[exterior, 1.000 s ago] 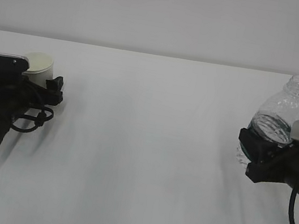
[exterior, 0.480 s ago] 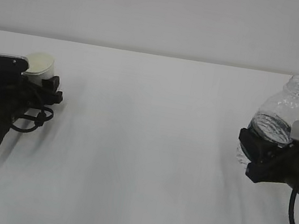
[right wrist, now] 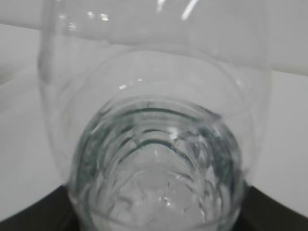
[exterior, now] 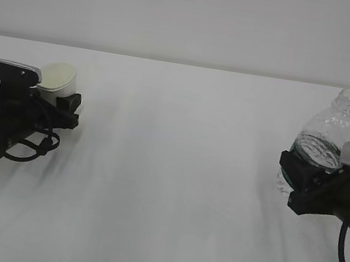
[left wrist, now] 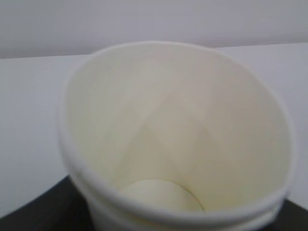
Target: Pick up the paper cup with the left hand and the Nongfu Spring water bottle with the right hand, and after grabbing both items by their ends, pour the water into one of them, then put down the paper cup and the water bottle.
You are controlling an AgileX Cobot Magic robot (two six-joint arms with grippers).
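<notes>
The white paper cup (exterior: 58, 79) sits at the left, leaning a little, with my left gripper (exterior: 64, 103) shut on its lower part. In the left wrist view the cup (left wrist: 178, 125) fills the frame. Its cream inside is empty, and the black fingers (left wrist: 33, 216) show at the lower corners. At the right, my right gripper (exterior: 303, 178) is shut on the lower part of the clear Nongfu Spring water bottle (exterior: 331, 127), which stands capless with its neck up. Water (exterior: 316, 149) lies in the bottle's lower half. The right wrist view looks at the bottle (right wrist: 154, 144) from its side.
The white table (exterior: 171, 191) stretches between the two arms with nothing on it. A plain pale wall (exterior: 194, 13) rises behind the table's far edge.
The left gripper's fingers have closed in on the paper cup, and arm and cup have shifted a little to the right together. The right arm and bottle have not moved.
</notes>
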